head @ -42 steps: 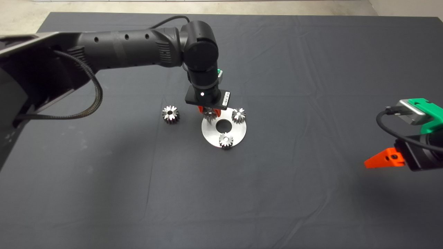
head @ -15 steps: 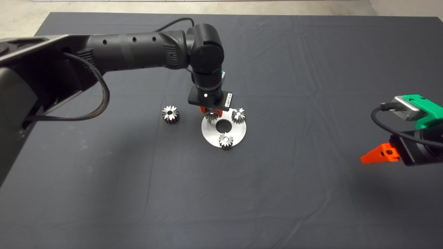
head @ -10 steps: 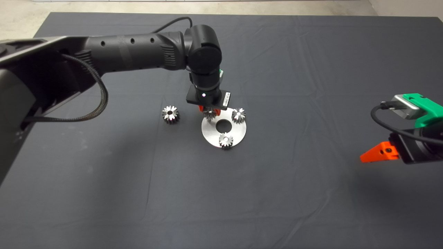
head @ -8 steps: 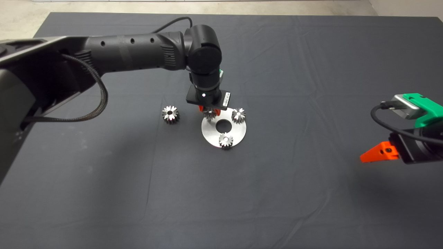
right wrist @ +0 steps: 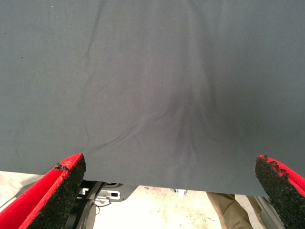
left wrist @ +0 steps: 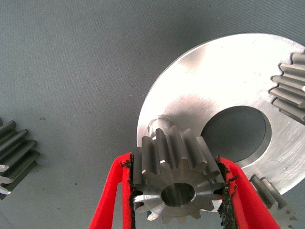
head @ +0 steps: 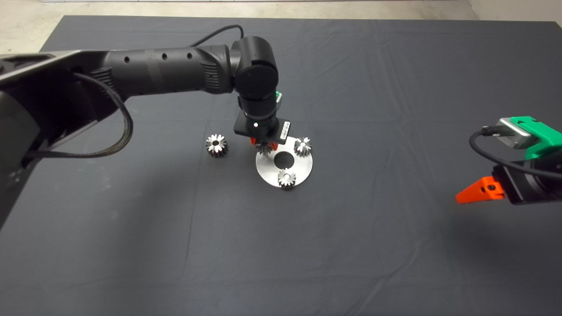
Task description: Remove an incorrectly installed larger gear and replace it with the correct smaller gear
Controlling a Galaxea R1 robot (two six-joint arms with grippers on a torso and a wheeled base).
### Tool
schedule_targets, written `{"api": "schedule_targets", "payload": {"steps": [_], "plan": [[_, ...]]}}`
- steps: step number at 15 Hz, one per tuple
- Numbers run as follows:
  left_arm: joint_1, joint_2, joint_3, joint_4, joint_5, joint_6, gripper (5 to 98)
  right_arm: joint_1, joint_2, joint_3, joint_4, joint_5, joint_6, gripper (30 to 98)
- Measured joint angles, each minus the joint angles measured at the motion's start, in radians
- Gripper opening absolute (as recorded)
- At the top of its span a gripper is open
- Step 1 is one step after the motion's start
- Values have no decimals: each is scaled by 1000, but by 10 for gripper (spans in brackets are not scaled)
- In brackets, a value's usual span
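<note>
My left gripper [head: 263,145] is shut on the smaller gear [left wrist: 177,183], a silver spur gear with a round bore. It holds the gear just over the left rim of the round steel plate [head: 303,166], beside a bare peg [left wrist: 159,124]. The gear is not on the peg. Two more small gears [head: 303,146] [head: 286,178] sit on the plate. The larger gear [head: 216,145] stands on the mat left of the plate and also shows in the left wrist view [left wrist: 14,148]. My right gripper [head: 466,196] waits open at the right edge.
The plate has a large centre hole [head: 284,159]. The dark mat [head: 281,245] spreads wide on all sides of the plate. Pale floor shows beyond the mat's far edge, and part of a person's leg [right wrist: 226,210] shows in the right wrist view.
My left gripper has shifted a little to the left with the gear still in it. The right gripper has drifted slightly. The gears on the plate and mat have not moved.
</note>
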Motion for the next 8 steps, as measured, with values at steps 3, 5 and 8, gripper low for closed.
{"api": "schedule_targets", "payload": {"steps": [3, 5, 8], "plan": [[2, 0, 0, 1, 0, -1, 294, 0, 0, -5, 0, 0, -4, 940], [3, 0, 0, 2, 1, -1, 294, 0, 0, -5, 0, 0, -7, 940], [3, 0, -3, 6, 1, 1, 294, 0, 0, -5, 0, 0, -7, 940]]}}
